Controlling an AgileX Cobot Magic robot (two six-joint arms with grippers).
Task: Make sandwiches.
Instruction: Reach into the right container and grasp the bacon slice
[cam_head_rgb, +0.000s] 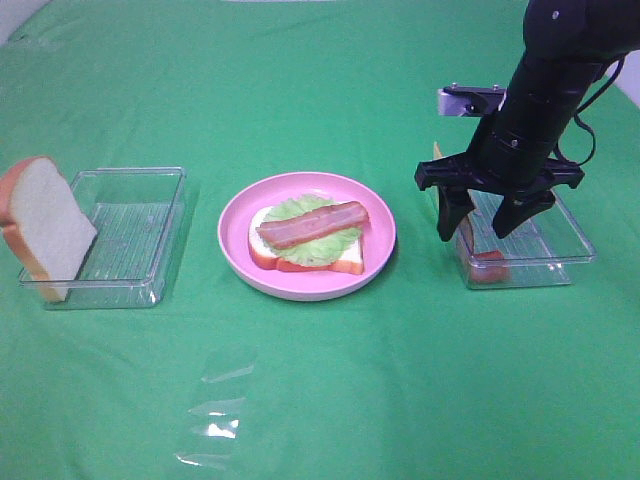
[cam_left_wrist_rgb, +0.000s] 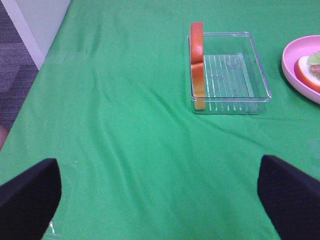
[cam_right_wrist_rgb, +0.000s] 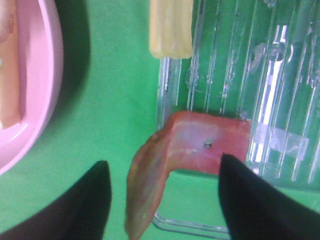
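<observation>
On the pink plate (cam_head_rgb: 300, 290) lies an open sandwich: a bread slice (cam_head_rgb: 262, 250) topped with lettuce (cam_head_rgb: 322, 248) and a bacon strip (cam_head_rgb: 313, 224). A second bread slice (cam_head_rgb: 45, 225) leans on the left tray's (cam_head_rgb: 130, 172) outer end; it also shows in the left wrist view (cam_left_wrist_rgb: 197, 60). Another bacon strip (cam_head_rgb: 487, 262) (cam_right_wrist_rgb: 200, 142) hangs bent over the right tray's near-left corner. My right gripper (cam_head_rgb: 475, 234) (cam_right_wrist_rgb: 164, 160) is lowered over that strip, a finger on each side, with gaps still showing. A cheese slice (cam_right_wrist_rgb: 171, 30) stands at the tray's far-left edge. My left gripper (cam_left_wrist_rgb: 159, 161) hovers open over bare cloth.
The right clear tray (cam_head_rgb: 570, 255) sits under the right arm. A crumpled piece of clear film (cam_head_rgb: 215, 420) lies on the green cloth near the front. In the left wrist view the cloth's edge and grey floor (cam_left_wrist_rgb: 20, 60) show beyond the table.
</observation>
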